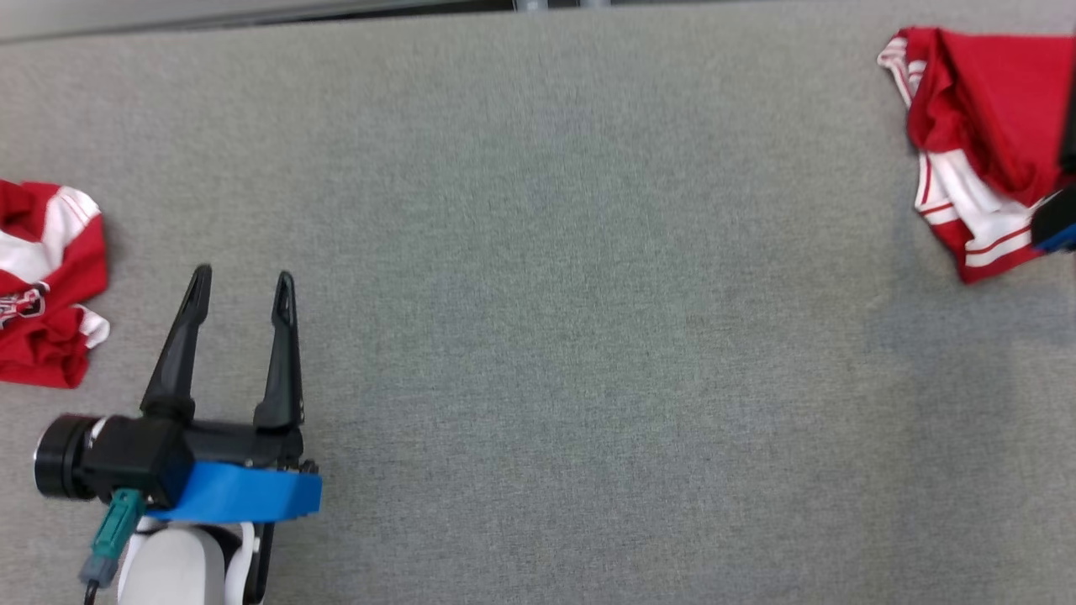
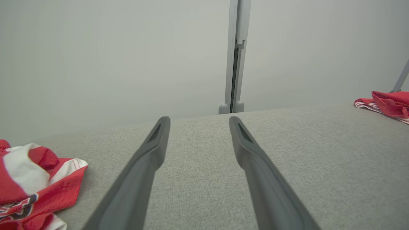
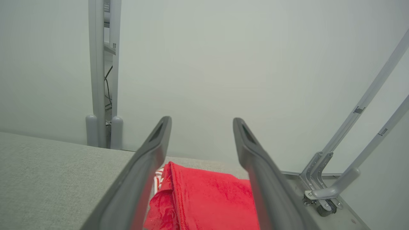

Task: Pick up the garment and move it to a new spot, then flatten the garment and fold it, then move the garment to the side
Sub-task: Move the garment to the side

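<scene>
A: Red with white striped bands on the folded garment (image 1: 983, 109); lying at the far right end of the grey cloth counter (image 1: 538, 336), close to its back edge. Any lettering to read there?

B: None legible. Only thin red lines across the white bands. On the crumpled garment (image 1: 42, 286) at the left edge, though, a dark-outlined emblem (image 1: 21, 304) in red and white, too creased to make out as words.

A: And the right fingers (image 3: 151, 153)?

B: Spread wide, pinching nothing. Poised over the folded garment, with red cloth between and below them; not touching it.

A: Left fingers (image 1: 181, 344)?

B: Also spread wide, holding nothing. Low over the counter, just beside the crumpled garment without touching it, pointing toward the back edge. Blue block (image 1: 244, 496) and green plug (image 1: 118, 525) at the wrist behind them.

A: How far between the two garments?

B: Well apart, at opposite ends, grey weave in between.

A: Behind the counter?

B: Pale wall (image 2: 96, 48), with a grey upright post (image 2: 244, 25) at the back edge and slanted grey metal struts (image 3: 359, 110) past the right end, one small caster (image 3: 322, 207) at their foot.
</scene>
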Controlling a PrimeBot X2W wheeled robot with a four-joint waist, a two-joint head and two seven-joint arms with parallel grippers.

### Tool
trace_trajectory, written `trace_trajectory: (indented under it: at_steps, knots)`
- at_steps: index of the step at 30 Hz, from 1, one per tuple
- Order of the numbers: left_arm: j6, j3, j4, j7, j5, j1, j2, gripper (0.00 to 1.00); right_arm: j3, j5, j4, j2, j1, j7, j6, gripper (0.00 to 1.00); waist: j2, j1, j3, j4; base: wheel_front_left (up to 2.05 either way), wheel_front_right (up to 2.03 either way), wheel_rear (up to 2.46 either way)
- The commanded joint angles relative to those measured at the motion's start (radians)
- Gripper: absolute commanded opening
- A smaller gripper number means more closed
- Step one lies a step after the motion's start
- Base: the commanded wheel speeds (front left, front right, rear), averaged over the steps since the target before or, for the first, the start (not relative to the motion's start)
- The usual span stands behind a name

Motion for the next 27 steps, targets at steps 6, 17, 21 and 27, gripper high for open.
trace_trajectory:
  at_steps: [6,17,21,27]
  knots:
    - [0.008,0.028,0.03,-0.003,-0.015,0.098,-0.004,1.0,0.107,0.06,-0.169,0.124,0.202,0.001,-0.001,1.0,0.0,0.0001,-0.145,0.017,0.0,0.0,0.0]
    - [0.014,0.036,0.067,-0.003,-0.035,0.174,-0.014,1.0,0.15,0.119,-0.36,0.262,0.515,0.001,-0.001,1.0,0.0,0.0001,-0.262,0.03,0.0,0.0,0.0]
    - [0.017,0.034,0.078,-0.003,-0.041,0.204,-0.015,1.0,0.136,0.122,-0.41,0.291,0.623,0.0,-0.001,1.0,0.0,0.0001,-0.304,0.031,0.0,0.0,0.0]
    - [0.017,0.032,0.09,-0.003,-0.045,0.245,-0.015,1.0,0.113,0.116,-0.47,0.323,0.752,0.0,-0.001,1.0,0.0,0.0001,-0.359,0.036,0.0,0.0,0.0]
